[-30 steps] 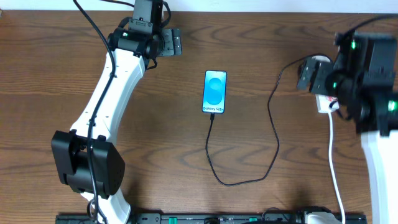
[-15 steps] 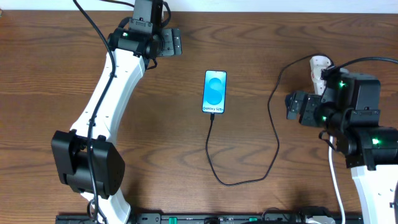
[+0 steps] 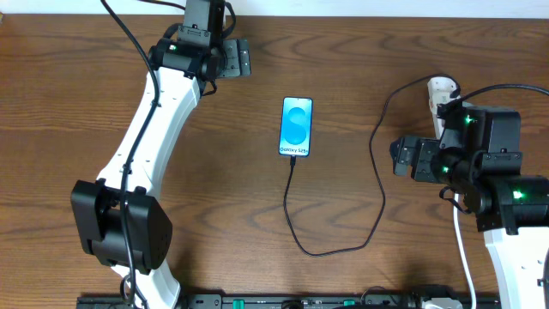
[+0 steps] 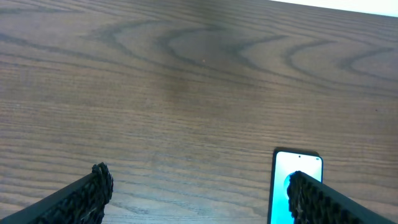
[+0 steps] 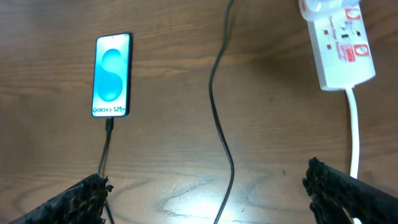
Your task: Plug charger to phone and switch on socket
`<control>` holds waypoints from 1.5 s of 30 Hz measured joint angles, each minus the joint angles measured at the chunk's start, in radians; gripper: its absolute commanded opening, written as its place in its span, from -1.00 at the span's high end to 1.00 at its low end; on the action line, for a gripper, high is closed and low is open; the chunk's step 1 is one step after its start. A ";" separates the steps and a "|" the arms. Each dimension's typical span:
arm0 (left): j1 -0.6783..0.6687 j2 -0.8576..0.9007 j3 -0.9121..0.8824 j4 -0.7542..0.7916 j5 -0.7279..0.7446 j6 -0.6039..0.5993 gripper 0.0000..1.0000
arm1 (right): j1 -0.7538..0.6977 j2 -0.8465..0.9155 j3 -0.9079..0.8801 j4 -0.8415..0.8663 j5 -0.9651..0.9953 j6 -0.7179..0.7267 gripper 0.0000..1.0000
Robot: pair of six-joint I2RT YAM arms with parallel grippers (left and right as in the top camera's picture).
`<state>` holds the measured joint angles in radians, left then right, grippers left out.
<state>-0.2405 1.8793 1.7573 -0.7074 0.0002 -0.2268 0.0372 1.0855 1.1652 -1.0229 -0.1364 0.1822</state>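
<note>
The socket (image 3: 439, 90) lies uncovered at the surface's (image 3: 214, 189) right rear; our right tool (image 3: 401, 157) has drawn back, wide open, empty (left tool (image 3: 236, 58) likewise). The charger (image 3: 377, 184) already meets the phone (image 3: 297, 126) mid-surface, so we judge switching still to do.

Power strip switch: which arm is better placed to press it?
Right. The right tool hovers open close to the power strip, which is in plain sight in the right wrist view. The left tool is on the phone's other side, and its camera shows no strip.
</note>
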 measured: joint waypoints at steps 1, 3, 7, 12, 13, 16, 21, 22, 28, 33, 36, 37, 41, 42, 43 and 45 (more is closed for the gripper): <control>0.000 0.000 0.000 0.000 0.000 0.000 -0.84 | 0.002 0.000 0.000 0.008 -0.003 -0.013 -0.99; 0.000 0.000 0.000 0.000 0.000 0.000 -0.83 | 0.010 0.000 -0.002 0.025 -0.005 -0.032 -0.99; 0.000 0.000 0.000 0.000 0.000 0.000 -0.84 | 0.032 0.000 -0.017 0.083 -0.010 -0.081 -0.99; 0.000 0.000 0.000 0.000 0.000 0.000 -0.83 | 0.049 -0.022 -0.079 0.171 -0.014 -0.171 -0.98; 0.000 0.000 0.000 0.000 0.000 0.000 -0.84 | 0.049 -0.034 -0.102 0.196 -0.014 -0.183 -0.99; 0.000 0.000 0.000 0.000 0.000 0.000 -0.84 | 0.050 -0.094 -0.205 0.309 -0.014 -0.209 -0.99; 0.000 0.000 0.000 0.001 0.000 0.000 -0.83 | 0.051 -0.246 -0.440 0.570 -0.014 -0.251 -0.99; 0.000 0.000 0.000 0.000 0.000 0.000 -0.84 | 0.051 -0.288 -0.496 0.630 -0.014 -0.266 -0.98; 0.000 0.000 0.000 0.000 0.000 0.000 -0.84 | 0.051 -0.529 -0.768 0.821 -0.017 -0.351 -0.98; 0.000 0.000 0.000 0.000 0.000 0.000 -0.84 | 0.048 -0.757 -0.927 0.903 -0.015 -0.409 -0.99; -0.001 0.000 0.000 0.000 0.000 0.000 -0.84 | 0.031 -0.823 -0.977 0.943 -0.013 -0.423 -0.98; -0.001 0.000 0.000 0.000 0.000 0.000 -0.83 | 0.021 -0.837 -0.993 0.966 -0.012 -0.427 -0.98; -0.001 0.000 0.000 0.000 0.000 0.000 -0.83 | 0.005 -0.882 -1.054 1.029 -0.005 -0.433 -0.99; -0.001 0.000 0.000 0.000 0.000 0.000 -0.83 | 0.004 -0.891 -1.066 1.039 -0.004 -0.433 -0.99; -0.001 0.000 0.000 0.000 0.000 0.000 -0.84 | 0.004 -0.905 -1.085 1.052 -0.002 -0.433 -0.98; -0.001 0.000 0.000 0.000 0.000 0.000 -0.83 | 0.004 -0.932 -1.117 1.073 0.002 -0.433 -0.99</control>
<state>-0.2413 1.8793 1.7573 -0.7074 -0.0002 -0.2268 0.0414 0.1539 0.0483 0.0505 -0.1345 -0.2504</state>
